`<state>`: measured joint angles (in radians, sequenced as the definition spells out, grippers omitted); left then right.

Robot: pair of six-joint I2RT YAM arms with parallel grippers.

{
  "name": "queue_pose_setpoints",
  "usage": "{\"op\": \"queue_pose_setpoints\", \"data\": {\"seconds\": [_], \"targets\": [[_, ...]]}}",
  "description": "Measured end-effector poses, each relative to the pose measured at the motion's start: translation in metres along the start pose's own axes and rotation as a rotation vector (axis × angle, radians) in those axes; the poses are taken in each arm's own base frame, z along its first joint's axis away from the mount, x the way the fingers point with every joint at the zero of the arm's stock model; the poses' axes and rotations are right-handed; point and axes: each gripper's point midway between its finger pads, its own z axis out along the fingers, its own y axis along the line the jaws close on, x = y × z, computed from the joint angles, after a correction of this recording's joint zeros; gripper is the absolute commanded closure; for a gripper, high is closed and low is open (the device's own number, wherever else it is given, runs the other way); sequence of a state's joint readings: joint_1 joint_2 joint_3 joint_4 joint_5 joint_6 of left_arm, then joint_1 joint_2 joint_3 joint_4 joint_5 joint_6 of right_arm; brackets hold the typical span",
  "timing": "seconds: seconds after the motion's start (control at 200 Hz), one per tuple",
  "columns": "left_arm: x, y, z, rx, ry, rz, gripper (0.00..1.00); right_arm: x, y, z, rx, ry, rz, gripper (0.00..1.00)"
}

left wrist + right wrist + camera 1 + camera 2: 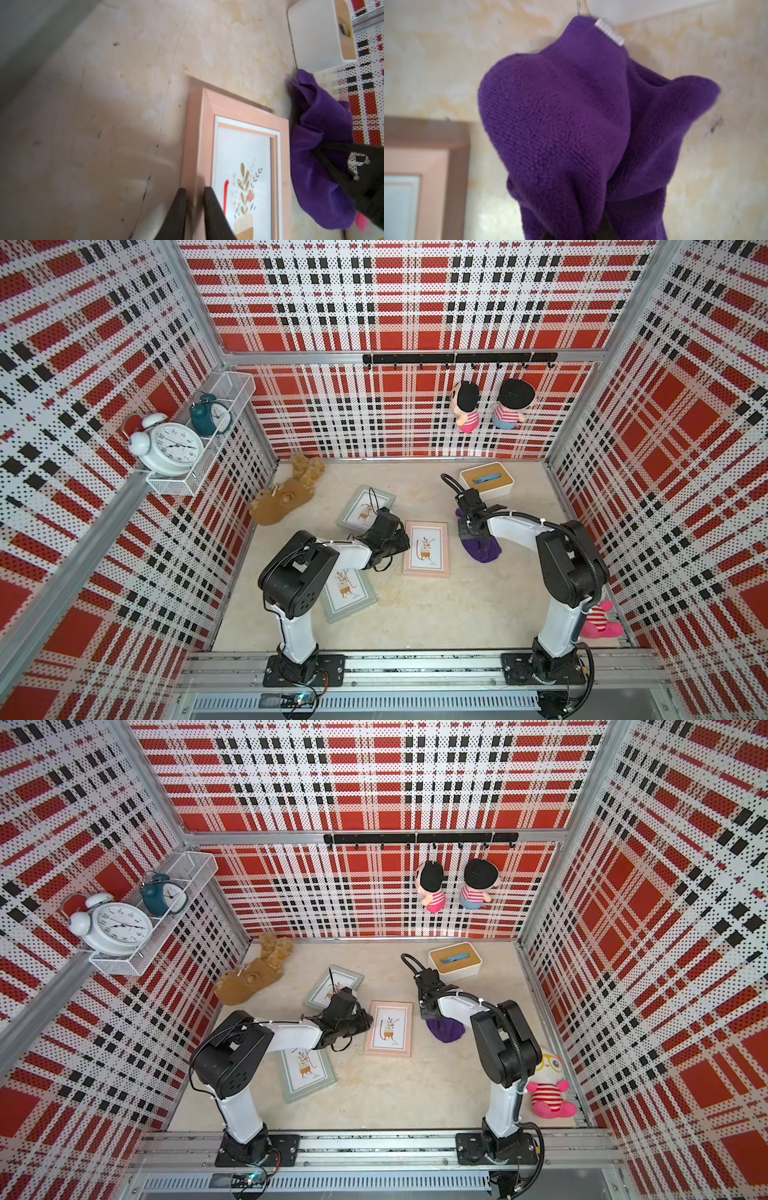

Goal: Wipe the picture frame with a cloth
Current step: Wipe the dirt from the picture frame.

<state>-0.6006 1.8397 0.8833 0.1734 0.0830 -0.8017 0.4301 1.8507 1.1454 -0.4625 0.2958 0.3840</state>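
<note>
The right gripper (471,531) is closed tight on the purple cloth (484,549). The cloth hangs bunched from it, just beside the right side of the pink picture frame (427,548), which lies flat near the middle of the table (436,614). The left gripper (195,199) has its fingers a little apart at the frame's left rail; whether they pinch it I cannot tell.
</note>
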Motion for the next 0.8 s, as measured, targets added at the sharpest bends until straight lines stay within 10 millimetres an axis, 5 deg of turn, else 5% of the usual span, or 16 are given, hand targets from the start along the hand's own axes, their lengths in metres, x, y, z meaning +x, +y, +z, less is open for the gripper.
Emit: {"op": "queue_pose_setpoints", "data": {"seconds": [0.411, 0.802], "targets": [[0.016, -0.01, -0.001, 0.014, 0.097, 0.008, 0.74, -0.003, 0.05, -0.003, -0.288, -0.013, 0.089, 1.0], [-0.01, 0.006, 0.002, 0.018, 0.066, -0.084, 0.77, -0.073, 0.087, 0.021, -0.359, -0.098, 0.054, 1.0]]}}
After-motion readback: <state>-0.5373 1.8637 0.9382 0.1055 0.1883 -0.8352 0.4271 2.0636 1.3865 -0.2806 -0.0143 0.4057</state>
